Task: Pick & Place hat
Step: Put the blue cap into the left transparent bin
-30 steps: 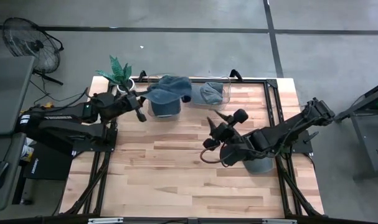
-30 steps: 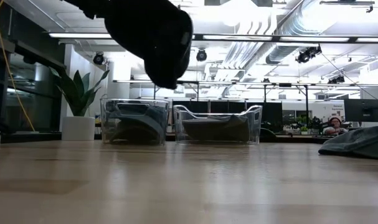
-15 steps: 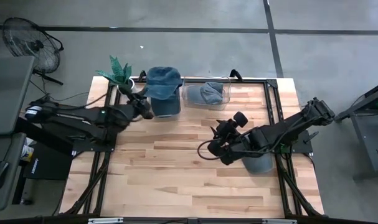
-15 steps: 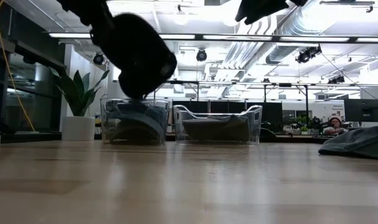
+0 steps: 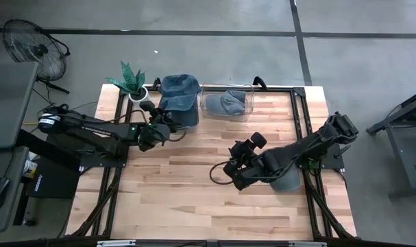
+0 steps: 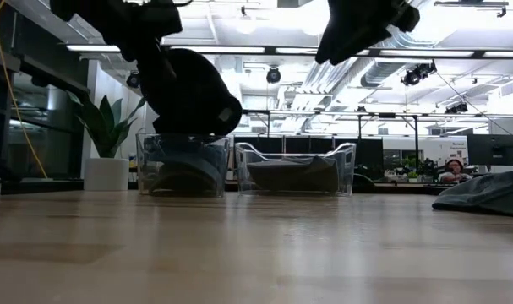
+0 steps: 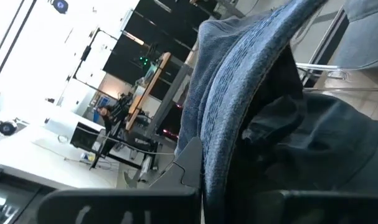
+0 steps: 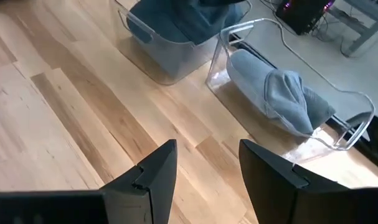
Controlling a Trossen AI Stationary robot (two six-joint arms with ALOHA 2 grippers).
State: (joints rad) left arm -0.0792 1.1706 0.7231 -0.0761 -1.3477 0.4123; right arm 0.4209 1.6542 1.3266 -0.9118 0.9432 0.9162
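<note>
A blue denim hat (image 5: 179,92) hangs over the left clear bin (image 6: 182,165) at the table's far edge, and my left gripper (image 5: 161,127) is shut on it. In the low view the hat (image 6: 193,93) is a dark mass just above the bin's rim; whether they touch, I cannot tell. Dark blue cloth lies inside that bin. My right gripper (image 5: 223,171) hovers open over the middle of the table, with nothing between its fingers (image 8: 152,177). A grey-blue hat (image 5: 286,182) lies on the table at the right, under the right arm. My left gripper holds the blue hat by its edge on the arm's side (image 5: 169,118), coming about level from the table's left. In the left wrist view the denim (image 7: 238,74) fills the right of the picture and leaves the fingers partly in sight. The hat hangs clear of the table, over the left bin.
A second clear bin (image 5: 206,103) beside the first holds a pale grey hat (image 8: 282,93). A potted plant (image 5: 131,81) stands at the far left corner, close to the left arm. Bare wood lies in the table's middle and near half.
My left gripper has sunk and turned, carrying the blue hat down from high above the table to just over the left bin; the hat has swung round from spread out sideways to bunched over the bin. My right gripper has come down, tipped downward and drifted toward the near edge, staying open.
</note>
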